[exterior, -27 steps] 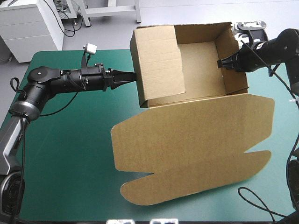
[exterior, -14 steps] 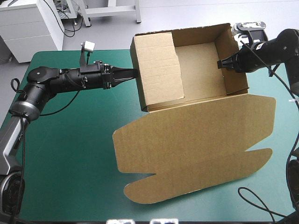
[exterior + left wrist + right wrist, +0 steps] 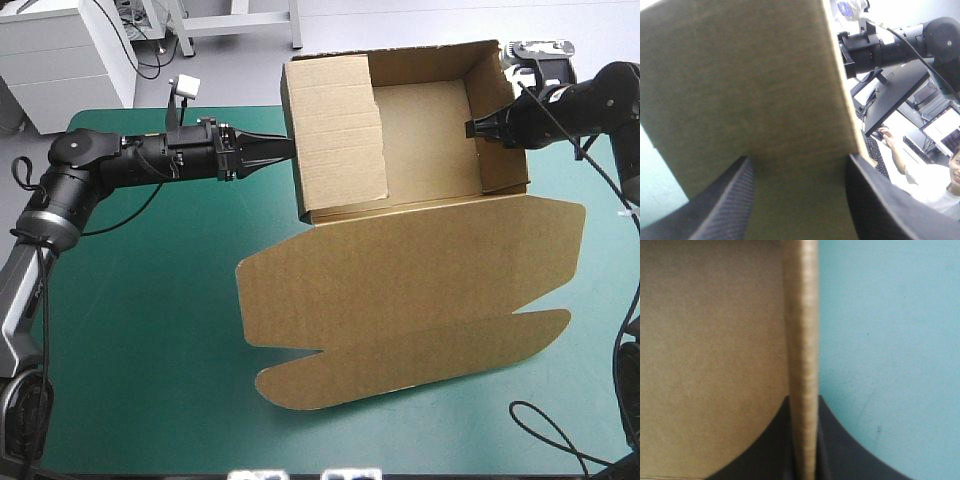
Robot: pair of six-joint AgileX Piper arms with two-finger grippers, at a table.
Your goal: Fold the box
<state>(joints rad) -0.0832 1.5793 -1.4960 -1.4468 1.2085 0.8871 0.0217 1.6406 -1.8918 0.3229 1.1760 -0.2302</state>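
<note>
My right gripper [image 3: 804, 402] is nearly closed, pinching the right wall of the box [image 3: 425, 130], whose edge runs between the fingers. My left gripper [image 3: 799, 165] stands wide apart, the left wall's outer face between its 2 fingers. My left arm stretches level from the table's left and my right reaches in from the right. The box is an open tray at the far edge, its lid [image 3: 420, 290] held up above the teal-green cover [image 3: 140, 330].

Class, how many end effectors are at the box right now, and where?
2. The left end effector meets the outer face of the left wall of the box; the right end effector is shut on its right wall. None seems hidden.
</note>
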